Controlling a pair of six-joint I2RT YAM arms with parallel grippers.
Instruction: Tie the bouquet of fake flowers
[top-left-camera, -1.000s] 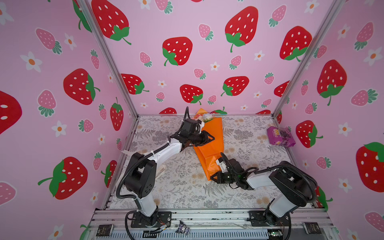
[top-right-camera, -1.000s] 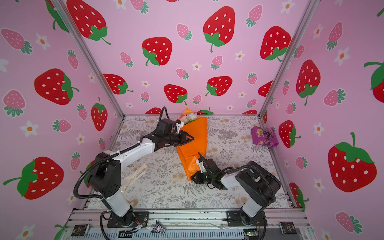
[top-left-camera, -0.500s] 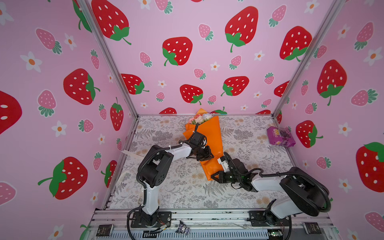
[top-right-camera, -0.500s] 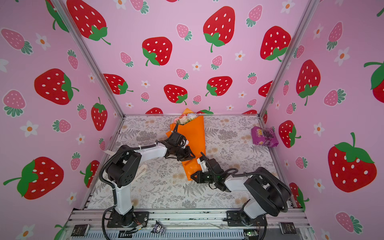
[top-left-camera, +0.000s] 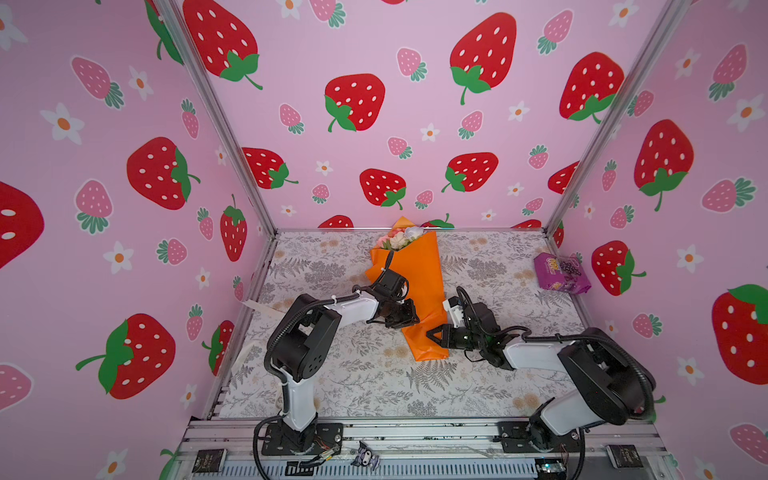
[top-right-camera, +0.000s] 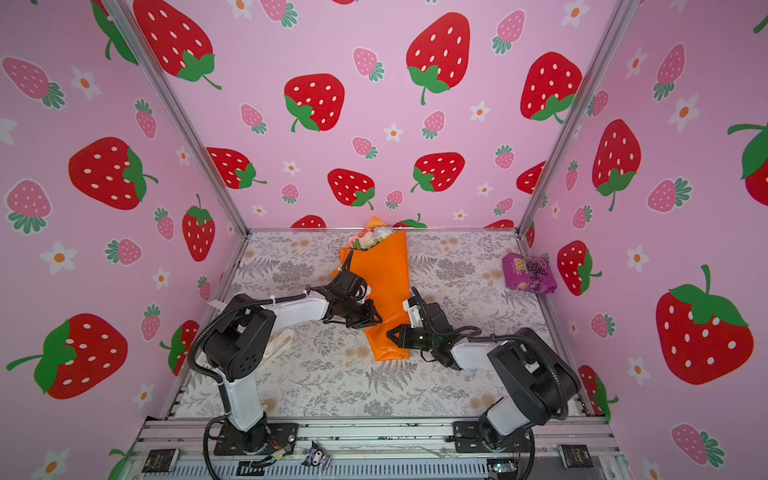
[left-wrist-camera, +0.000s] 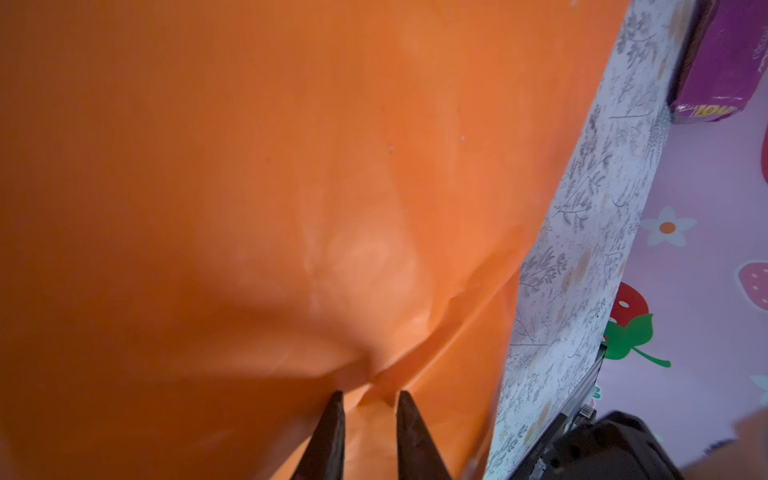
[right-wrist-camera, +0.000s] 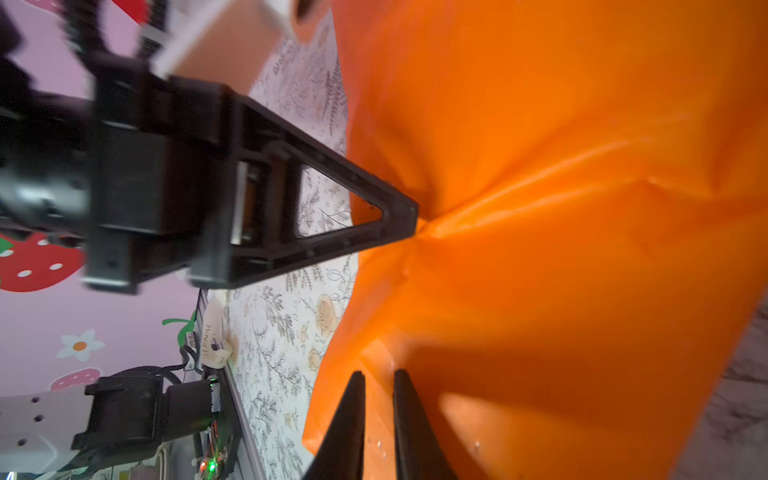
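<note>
worktop (top-left-camera: 374, 386): flat sheet printed with grey ferns and roses.
right gripper (top-left-camera: 430, 332): black tapered fingers, nearly closed, pinching the wrap by the stem end, farther back than a second ago.
left gripper (top-left-camera: 414, 320): almost closed on a fold of wrap, with creases radiating from its tip; it has moved down from the flower end.
bouquet of fake flowers (top-left-camera: 417, 266): glossy orange paper cone lying mid-worktop, blooms toward the back wall.

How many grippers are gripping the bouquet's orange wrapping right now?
2. The left gripper pinches the orange wrapping on its left side; the right gripper pinches its right edge, slightly nearer the stem end.
</note>
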